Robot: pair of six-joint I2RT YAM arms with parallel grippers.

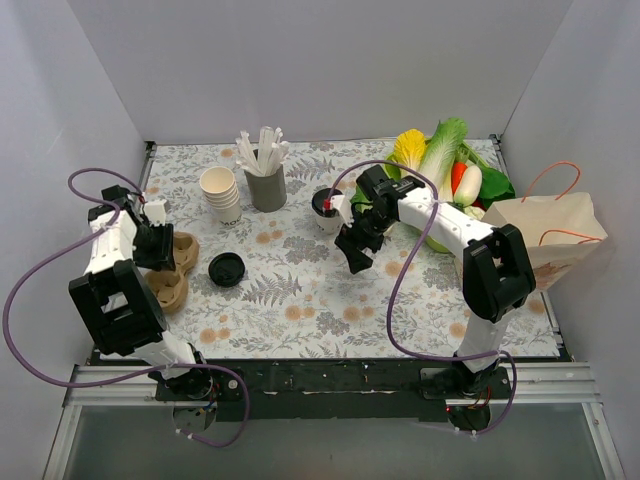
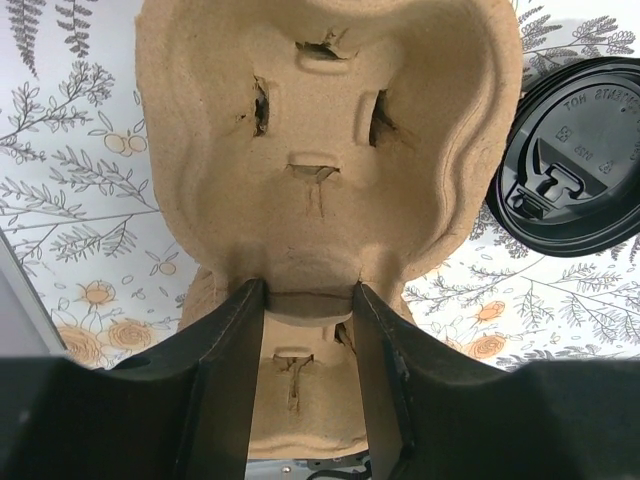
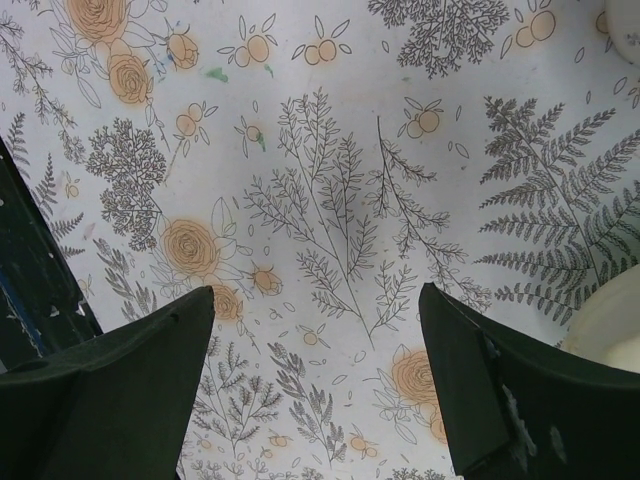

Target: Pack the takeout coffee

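The takeout coffee, a cream cup with a black lid, stands upright at the middle back of the table. My right gripper hovers just in front and to the right of it, open and empty. In the right wrist view the gripper has only tablecloth between its fingers, and a cream curved edge shows at the right border. My left gripper is shut on the middle ridge of a brown pulp cup carrier at the table's left. The left wrist view shows the gripper and the empty carrier.
A loose black lid lies right of the carrier, also in the left wrist view. A stack of lidless cups and a grey holder of straws stand at the back. Toy vegetables and a paper bag are at the right.
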